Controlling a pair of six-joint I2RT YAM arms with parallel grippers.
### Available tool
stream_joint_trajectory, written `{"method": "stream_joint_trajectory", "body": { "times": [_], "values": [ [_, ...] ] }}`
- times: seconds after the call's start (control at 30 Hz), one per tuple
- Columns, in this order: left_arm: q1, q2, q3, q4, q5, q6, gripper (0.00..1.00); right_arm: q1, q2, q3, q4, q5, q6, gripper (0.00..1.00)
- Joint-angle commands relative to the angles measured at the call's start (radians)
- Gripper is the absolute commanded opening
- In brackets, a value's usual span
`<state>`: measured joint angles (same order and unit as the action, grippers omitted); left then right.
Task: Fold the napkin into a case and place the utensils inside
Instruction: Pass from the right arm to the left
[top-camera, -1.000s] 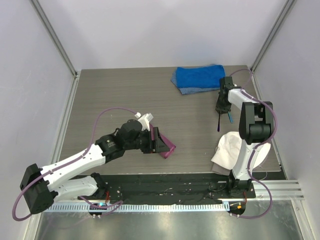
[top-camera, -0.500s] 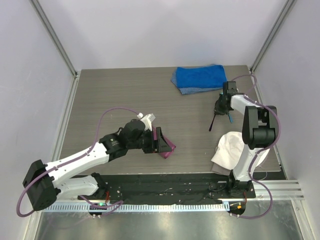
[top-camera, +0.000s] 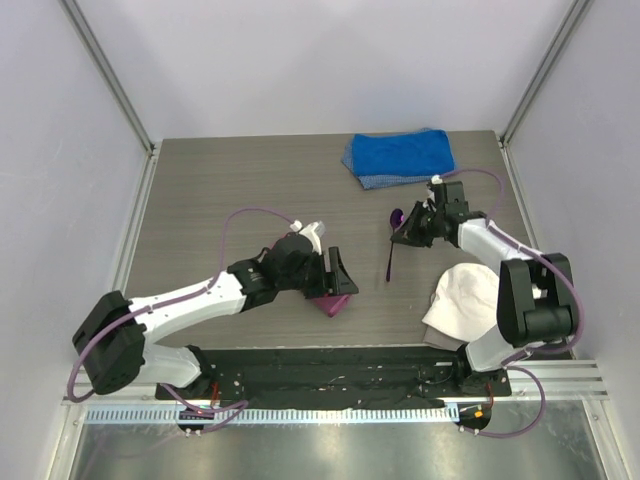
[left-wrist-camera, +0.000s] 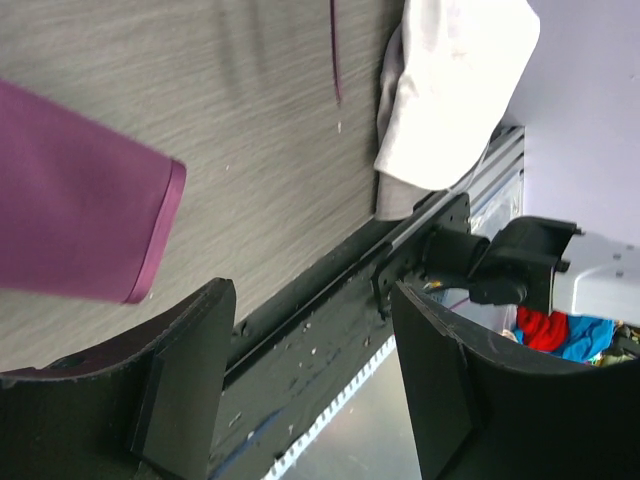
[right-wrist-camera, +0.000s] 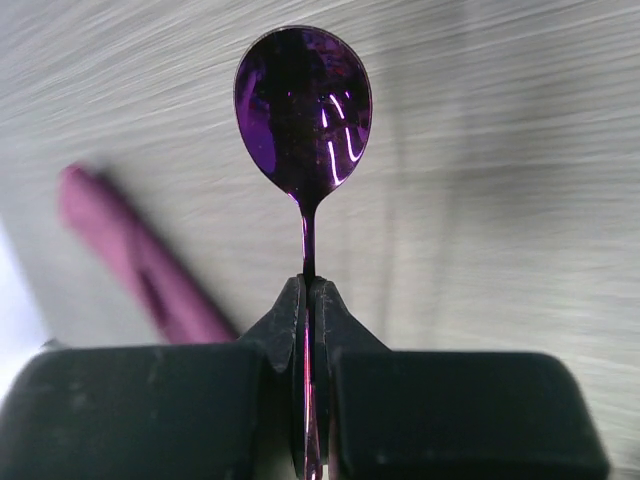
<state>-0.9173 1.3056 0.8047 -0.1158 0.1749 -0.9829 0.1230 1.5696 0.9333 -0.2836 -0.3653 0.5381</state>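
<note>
The napkin is a small folded magenta strip near the table's front; it also shows in the left wrist view and, blurred, in the right wrist view. My left gripper is open just above it, and the cloth lies beside its fingers, not between them. My right gripper is shut on the thin handle of the spoon, with the purple bowl pointing away from the wrist. The spoon hangs above the table to the right of the napkin. The teal fork is not visible.
A thick blue towel lies at the back right. A white cloth lies at the front right, under the right arm, and shows in the left wrist view. A black strip runs along the near edge.
My right gripper has swung left from near the right edge, carrying the spoon toward the napkin. My left gripper has shifted right, over the napkin.
</note>
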Motion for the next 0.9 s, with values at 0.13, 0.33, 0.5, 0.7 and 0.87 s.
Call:
{"method": "stream_joint_trajectory", "body": {
  "times": [0.13, 0.33, 0.5, 0.7, 0.87],
  "values": [
    [-0.032, 0.103, 0.070, 0.189, -0.057, -0.013, 0.69, 0.122, -0.210, -0.139, 0.202, -0.096, 0.229, 0.01],
    [-0.043, 0.159, 0.100, 0.192, -0.054, -0.008, 0.69, 0.161, -0.246, -0.157, 0.262, -0.110, 0.313, 0.01],
    [-0.043, 0.228, 0.123, 0.232, -0.009, -0.031, 0.67, 0.182, -0.238, -0.159, 0.279, -0.124, 0.329, 0.01],
    [-0.041, 0.258, 0.139, 0.228, -0.017, -0.027, 0.55, 0.230, -0.246, -0.180, 0.319, -0.130, 0.364, 0.01],
    [-0.032, 0.242, 0.130, 0.176, -0.038, -0.007, 0.32, 0.273, -0.250, -0.198, 0.314, -0.119, 0.372, 0.01]
  ]
}}
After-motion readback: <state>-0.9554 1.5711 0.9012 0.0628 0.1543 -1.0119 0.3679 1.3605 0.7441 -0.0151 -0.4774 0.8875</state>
